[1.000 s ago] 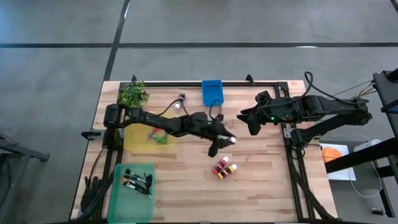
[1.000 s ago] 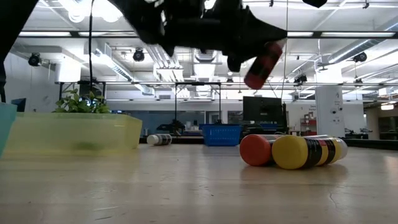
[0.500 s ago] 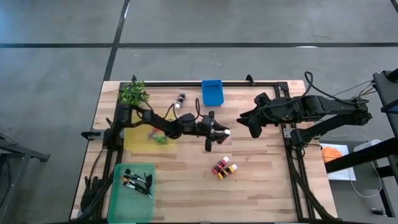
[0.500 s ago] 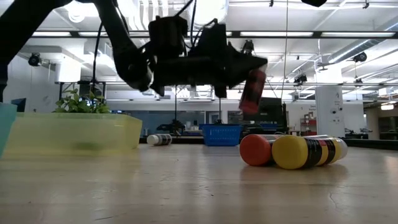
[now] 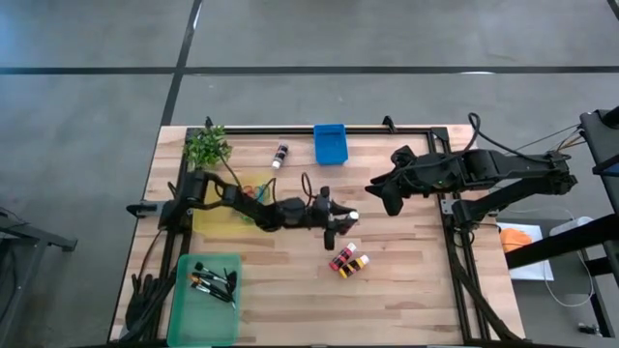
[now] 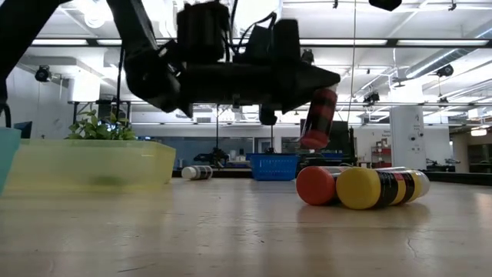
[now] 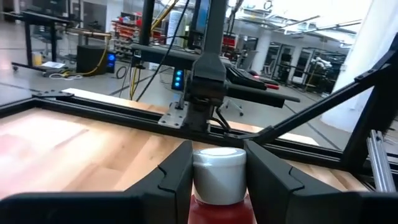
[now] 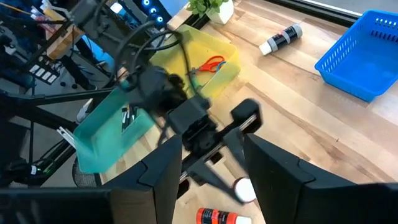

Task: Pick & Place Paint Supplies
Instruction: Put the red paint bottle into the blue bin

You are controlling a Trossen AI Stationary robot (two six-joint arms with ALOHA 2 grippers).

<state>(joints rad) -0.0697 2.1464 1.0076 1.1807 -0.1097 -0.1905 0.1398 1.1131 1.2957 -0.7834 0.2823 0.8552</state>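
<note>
Left wrist view shows the left gripper (image 7: 217, 171) clamped on a red paint bottle with a white cap (image 7: 219, 174), a grip the high view only hints at. Low view shows that bottle (image 6: 318, 118) hanging tilted, clear of the wooden table (image 6: 231, 231), above an orange and a yellow bottle (image 6: 377, 188) lying side by side. High view places the yellow tray (image 5: 208, 218) and green bin (image 5: 206, 300) to the left and the blue basket (image 5: 330, 143) far. The right gripper (image 5: 384, 197) waits at right, fingers apart, empty.
</note>
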